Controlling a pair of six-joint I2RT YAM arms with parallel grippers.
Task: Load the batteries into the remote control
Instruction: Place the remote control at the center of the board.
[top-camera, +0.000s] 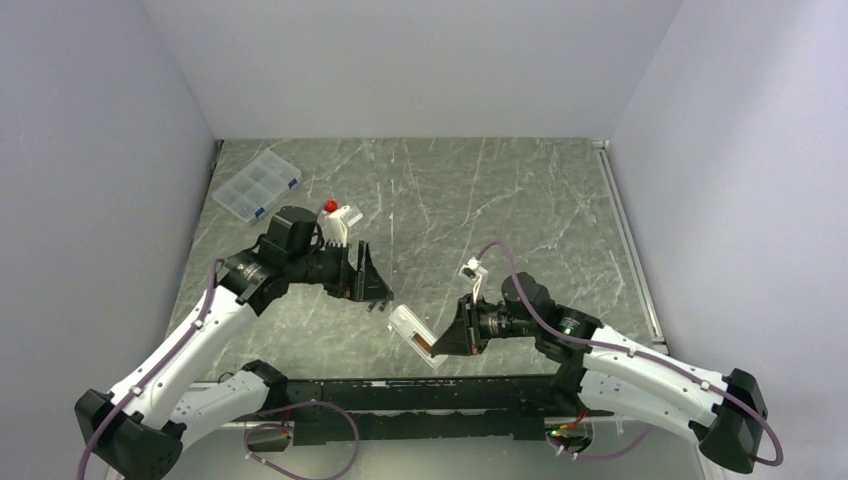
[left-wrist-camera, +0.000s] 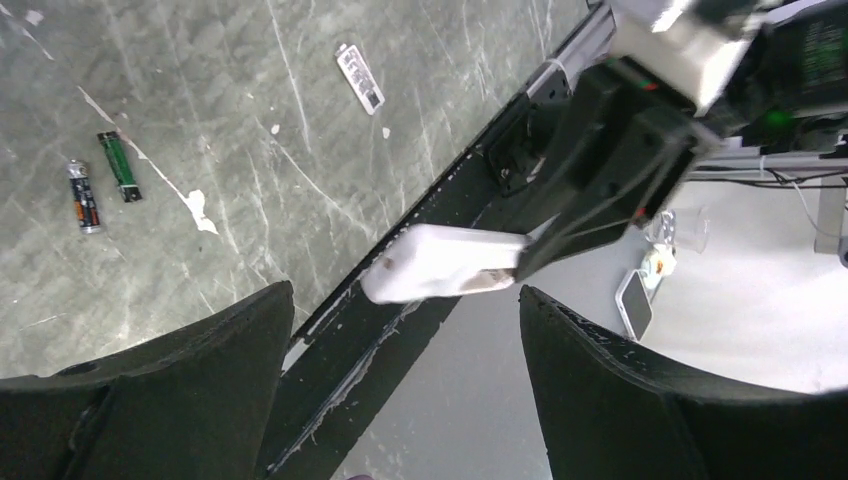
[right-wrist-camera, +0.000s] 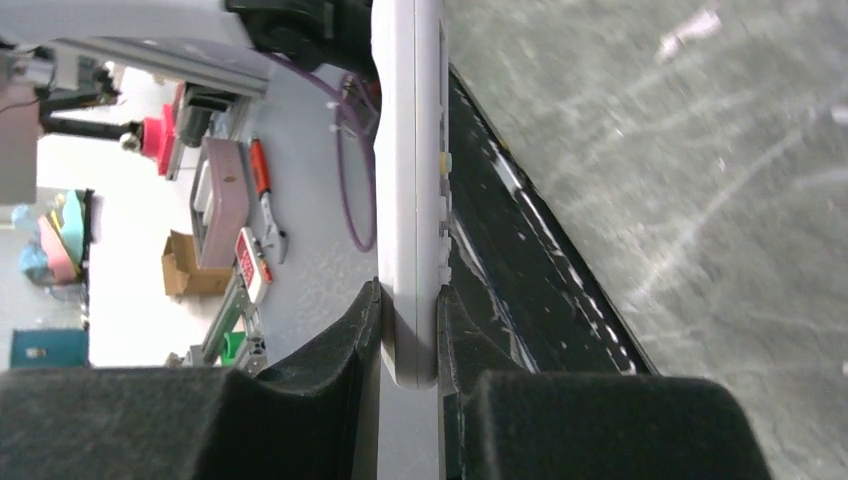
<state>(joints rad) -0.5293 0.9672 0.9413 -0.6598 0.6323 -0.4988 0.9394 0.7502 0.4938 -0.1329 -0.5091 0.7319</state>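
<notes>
My right gripper (top-camera: 440, 343) is shut on the lower end of the white remote control (top-camera: 410, 333) and holds it tilted above the table's near edge, with the reddish-brown recess showing. In the right wrist view the remote (right-wrist-camera: 408, 150) stands edge-on between my fingers (right-wrist-camera: 365, 330). My left gripper (top-camera: 377, 293) is open and empty, just up-left of the remote. In the left wrist view the remote (left-wrist-camera: 445, 262) lies just beyond my open fingertips (left-wrist-camera: 275, 300). Two batteries (left-wrist-camera: 85, 197) (left-wrist-camera: 120, 165) lie side by side on the table at the left. They are partly hidden in the top view.
A small white flat cover piece (left-wrist-camera: 360, 78) lies on the table beyond the batteries. A clear compartment box with blue clips (top-camera: 257, 185) stands at the back left. A black rail (top-camera: 400, 392) runs along the table's near edge.
</notes>
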